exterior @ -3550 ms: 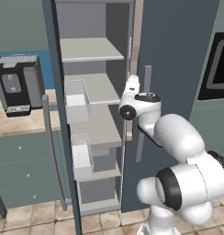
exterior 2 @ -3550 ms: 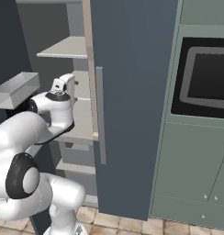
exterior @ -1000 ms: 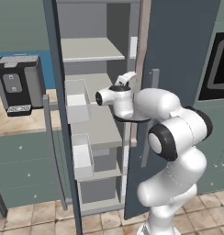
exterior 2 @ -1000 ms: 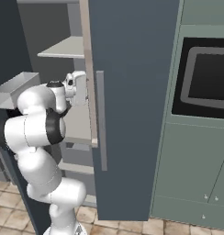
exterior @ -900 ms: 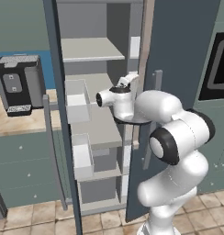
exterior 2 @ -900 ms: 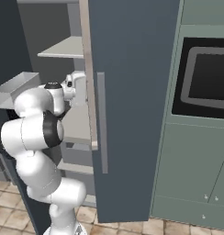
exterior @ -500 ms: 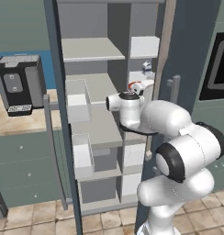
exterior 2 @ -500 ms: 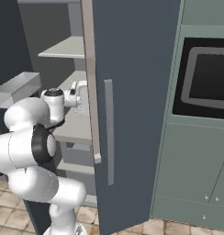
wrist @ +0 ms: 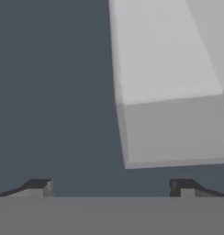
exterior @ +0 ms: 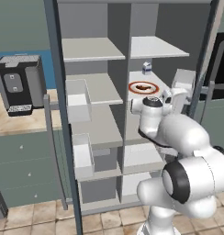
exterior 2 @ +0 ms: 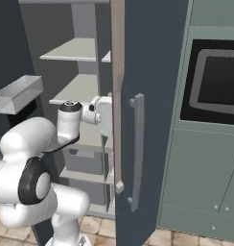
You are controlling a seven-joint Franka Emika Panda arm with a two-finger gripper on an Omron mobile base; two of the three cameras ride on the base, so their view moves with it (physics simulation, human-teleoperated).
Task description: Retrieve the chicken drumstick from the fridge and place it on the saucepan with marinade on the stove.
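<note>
Claw (wrist: 109,186) wide open, empty, facing the fridge (exterior: 109,27) door's inner face; drumstick (exterior: 142,86) on a plate (exterior: 143,88) just behind it. Risk: wrist clips door bin (exterior: 183,85) when turning in

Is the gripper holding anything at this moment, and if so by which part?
Nothing is held: the gripper is open and empty, facing the inside of the fridge door.

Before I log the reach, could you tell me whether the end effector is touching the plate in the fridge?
Apart: the left base view shows shelf between the end effector and the plate.
</note>
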